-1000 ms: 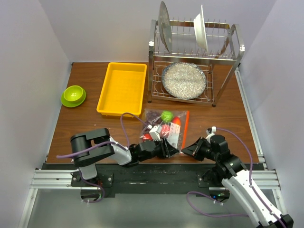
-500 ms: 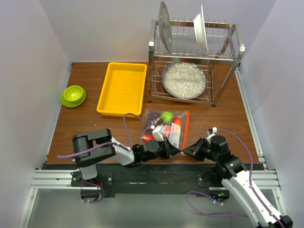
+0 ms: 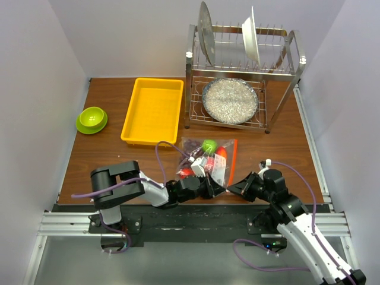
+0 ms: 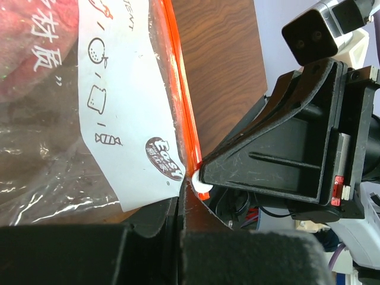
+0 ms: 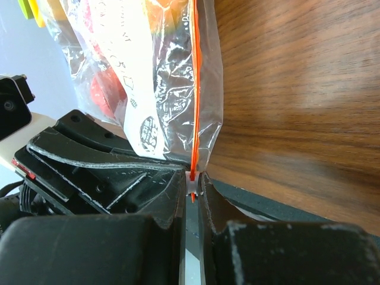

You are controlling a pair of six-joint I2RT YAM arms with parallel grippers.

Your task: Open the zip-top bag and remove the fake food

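status: early stage. the zip-top bag point(image 3: 205, 160) lies flat on the wooden table point(image 3: 119, 160) near its front edge, well on the near side of the yellow tray point(image 3: 153, 110) and the dish rack point(image 3: 189, 95). its orange-red zip strip point(image 4: 181, 107) runs along the edge facing my right arm.

left pincer point(image 4: 180, 209): closed on the near corner of the bag, with the plastic drawn into the narrow slit between the fingers.

right pincer point(image 5: 192, 193): closed at the near end of the strip, with the white slider point(image 4: 200, 187) pinched at the tips. the two pincers sit nearly nose to nose.

done: both holds appear taken. not done: the strip reads as one unbroken line over its visible length, so i judge the zip still shut. the fake food point(image 3: 220, 151), including the green round fruit point(image 3: 208, 144), is all inside the bag. still to do: run the slider along the strip, spread the mouth, and take the pieces out.

change from the earlier frames: my right pincer is where it stood a second ago. my left pincer has crept a little to the right. over the last half second there is almost no movement. the bag has not visibly shifted, and the contents are unchanged.
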